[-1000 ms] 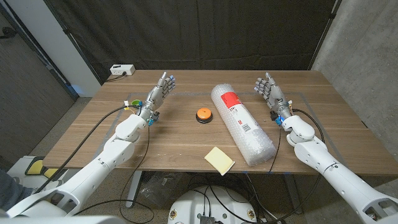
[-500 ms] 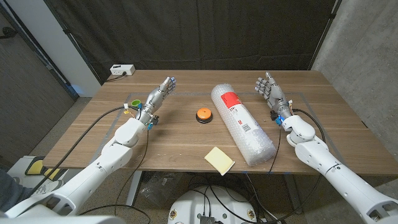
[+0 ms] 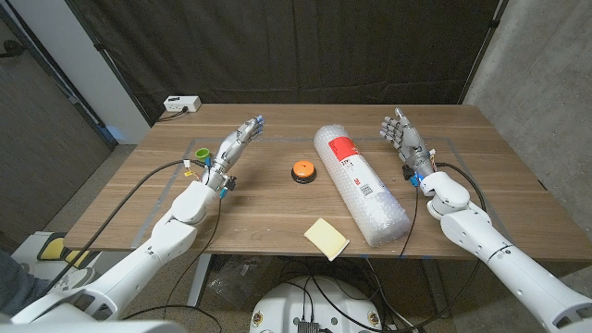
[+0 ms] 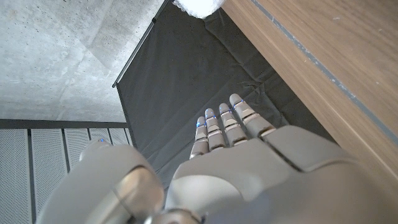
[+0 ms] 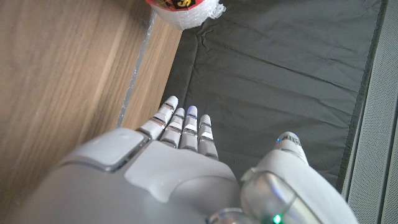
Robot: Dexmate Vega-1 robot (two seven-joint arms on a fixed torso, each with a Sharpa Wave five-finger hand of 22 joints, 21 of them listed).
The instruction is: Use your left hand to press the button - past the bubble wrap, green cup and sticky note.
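From my head camera: a wooden table (image 3: 277,208) stands before a black curtain (image 3: 277,46), concrete wall (image 3: 546,55) at right, grey panel (image 3: 37,120) at left. A white power strip (image 3: 182,104) rests on the far-left corner.

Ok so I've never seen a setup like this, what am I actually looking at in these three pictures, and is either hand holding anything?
This is a robot with two arms, each ending in a five-finger hand, standing at a wooden table. The wide picture comes from a camera on its head, looking down. The other two come from cameras on its wrists, looking along the palm of each hand, so they appear turned around.

On the table lie an orange button, a roll of bubble wrap with a red label, and a yellow sticky note. A green cup peeks out behind the left arm. A white power strip sits at the far corner.

The left hand and the right hand both hold nothing, fingers extended.
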